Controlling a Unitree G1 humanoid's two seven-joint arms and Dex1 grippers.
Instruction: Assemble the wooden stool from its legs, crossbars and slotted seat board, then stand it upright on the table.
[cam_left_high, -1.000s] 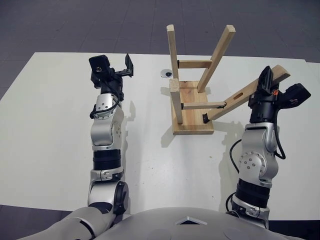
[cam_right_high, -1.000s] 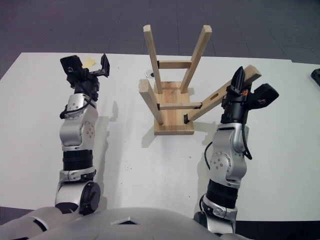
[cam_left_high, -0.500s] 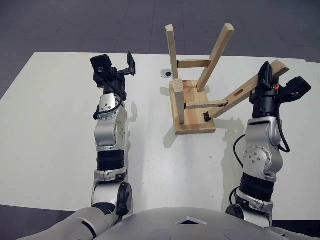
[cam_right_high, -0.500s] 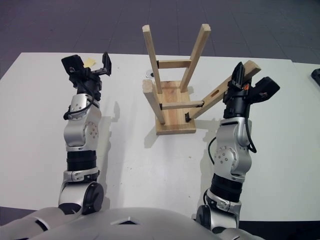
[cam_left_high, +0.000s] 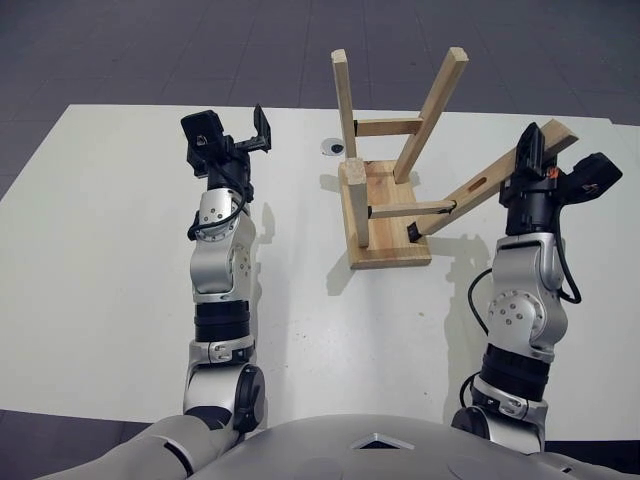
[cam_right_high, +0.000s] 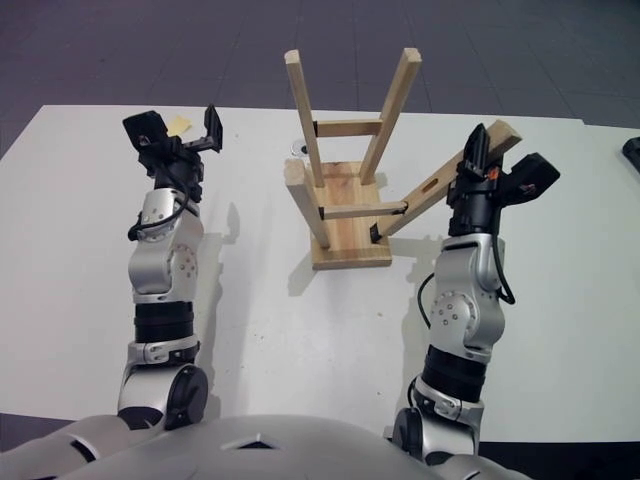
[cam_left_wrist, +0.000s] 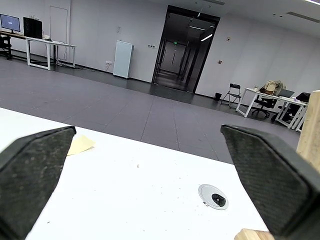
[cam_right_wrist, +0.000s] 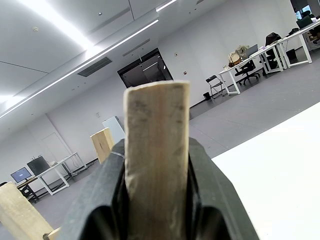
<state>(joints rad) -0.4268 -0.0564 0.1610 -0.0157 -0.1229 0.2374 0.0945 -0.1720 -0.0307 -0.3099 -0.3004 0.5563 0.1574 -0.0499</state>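
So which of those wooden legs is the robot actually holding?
The slanted leg on its right, leaning outward from the board, gripped near its free end by the right hand. The other three legs stand steeper, untouched.

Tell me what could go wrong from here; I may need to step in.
1. The right gripper holds the fourth leg slanted, by its top end; levering it upright may jam or pull loose the crossbar meeting it.
2. The left gripper is open, off to the side, so the seat board is unheld and might slide or tip.
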